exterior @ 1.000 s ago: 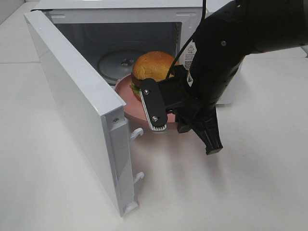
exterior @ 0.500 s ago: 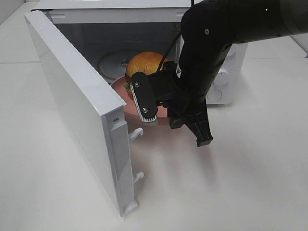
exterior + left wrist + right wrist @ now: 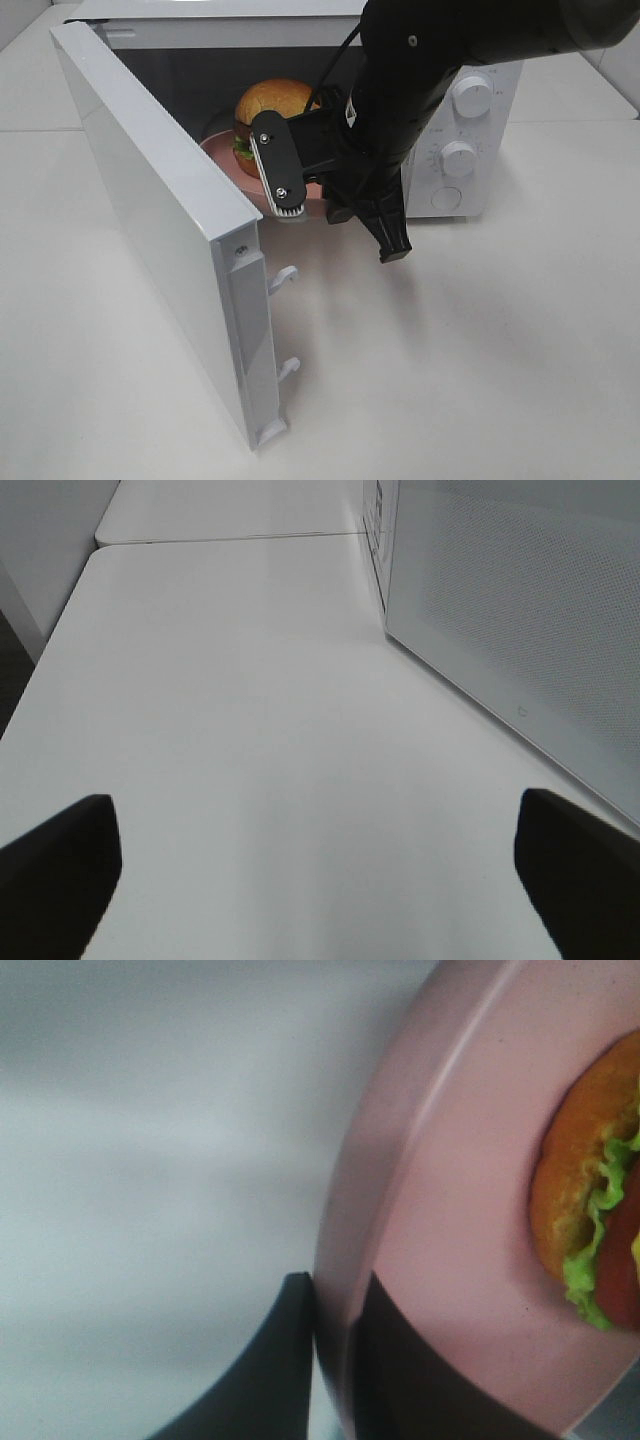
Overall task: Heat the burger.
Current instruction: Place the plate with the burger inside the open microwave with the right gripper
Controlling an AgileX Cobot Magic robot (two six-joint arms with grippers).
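Pink plate point(image 3: 228, 165) noted at upper centre of the high view, far part inside the cavity of a white microwave point(image 3: 470, 130), near rim projecting past the cavity's front edge. Cannot tell whether resting on the cavity floor or held clear of it.

Seated on the plate: the burger point(image 3: 270, 100), upright, glossy golden-brown bun on top, green lettuce showing at the side, positioned within the cavity mouth.

Microwave door point(image 3: 160, 200) found swung wide open, running from upper left to lower centre of the frame, two latch hooks showing on the free edge. Two round knobs point(image 3: 472, 95) noted on the control panel at upper right.

Right gripper point(image 3: 293, 205) found clamped on the plate's near rim, just right of the door's free edge. Confirmed in the right wrist view: dark fingers point(image 3: 285, 1360) pinching the pink rim from both sides, no gap visible.

Left gripper point(image 3: 320, 865) seen in the left wrist view only: jaws spread wide, dark fingertips point(image 3: 60, 865) at the lower left and lower right corners, holding nothing, poised over the bare white table point(image 3: 250, 730). White dotted panel point(image 3: 520, 600) standing at upper right of that view; door or casing, cannot tell.
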